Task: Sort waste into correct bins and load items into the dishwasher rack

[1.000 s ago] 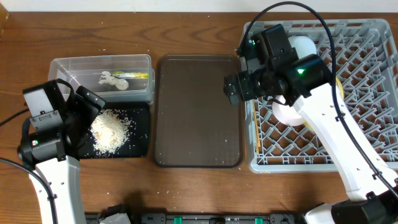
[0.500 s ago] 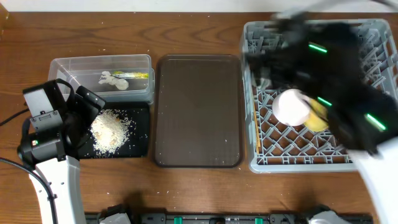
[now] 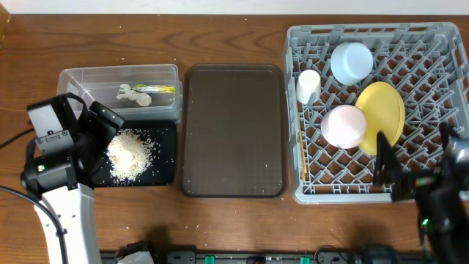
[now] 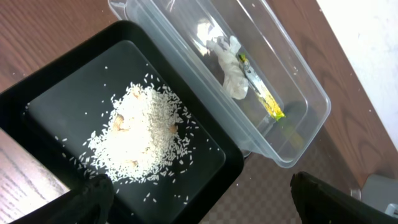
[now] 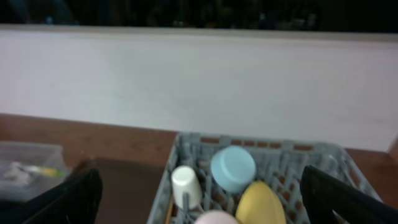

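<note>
Overhead: crumbs [image 3: 130, 154] in blk tray [image 3: 165, 173]; scrap [image 3: 132, 94], wrapper [image 3: 163, 89] in tub [image 3: 94, 82]

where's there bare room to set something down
The serving tray, between the black tray and the dishwasher rack, is bare. So is the rack's back right corner. Crowded: the rack's left and middle, with cup, blue bowl, white bowl, plate.

White arms [image 3: 66, 220] — black wrists [image 3: 89, 143], cables [image 3: 15, 137]

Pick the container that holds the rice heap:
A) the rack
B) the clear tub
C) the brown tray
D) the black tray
D: the rice heap lies in the black tray, while the tub next to it holds only the paper scrap and wrapper.
</note>
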Robot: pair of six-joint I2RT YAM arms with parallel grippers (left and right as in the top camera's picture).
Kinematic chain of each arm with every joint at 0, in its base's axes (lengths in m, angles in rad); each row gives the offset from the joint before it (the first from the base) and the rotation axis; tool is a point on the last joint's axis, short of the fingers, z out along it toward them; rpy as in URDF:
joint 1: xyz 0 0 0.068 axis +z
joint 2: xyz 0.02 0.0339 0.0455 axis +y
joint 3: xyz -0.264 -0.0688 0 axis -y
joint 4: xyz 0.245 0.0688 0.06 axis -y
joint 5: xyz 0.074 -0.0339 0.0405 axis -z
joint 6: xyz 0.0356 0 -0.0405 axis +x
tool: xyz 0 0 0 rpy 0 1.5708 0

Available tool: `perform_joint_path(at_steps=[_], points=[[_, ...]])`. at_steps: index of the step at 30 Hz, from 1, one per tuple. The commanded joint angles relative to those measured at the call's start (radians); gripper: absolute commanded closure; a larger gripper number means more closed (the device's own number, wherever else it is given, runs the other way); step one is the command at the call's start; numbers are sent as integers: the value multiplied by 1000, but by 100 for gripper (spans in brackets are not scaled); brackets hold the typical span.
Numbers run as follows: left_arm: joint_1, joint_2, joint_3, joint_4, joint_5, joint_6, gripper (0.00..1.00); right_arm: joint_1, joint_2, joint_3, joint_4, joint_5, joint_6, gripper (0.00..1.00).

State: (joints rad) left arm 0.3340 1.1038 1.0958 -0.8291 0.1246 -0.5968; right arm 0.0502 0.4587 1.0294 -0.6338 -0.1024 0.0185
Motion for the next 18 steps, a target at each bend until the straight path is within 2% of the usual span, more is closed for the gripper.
perform_joint_path(at_steps=[1, 5, 11, 14, 18], points=[[5, 2, 14, 0, -5, 0, 6, -40, -144, -181, 62, 0, 16, 1], [5, 2, 14, 0, -5, 0, 6, -70, -296, -418, 256, 0, 98, 1], [5, 2, 14, 0, -5, 0, 6, -82, -388, -717, 613, 0, 186, 1], [5, 2, 14, 0, -5, 0, 6, -82, -415, -824, 706, 0, 195, 1], [5, 2, 14, 0, -5, 0, 6, -82, -449, -920, 731, 1, 195, 1]])
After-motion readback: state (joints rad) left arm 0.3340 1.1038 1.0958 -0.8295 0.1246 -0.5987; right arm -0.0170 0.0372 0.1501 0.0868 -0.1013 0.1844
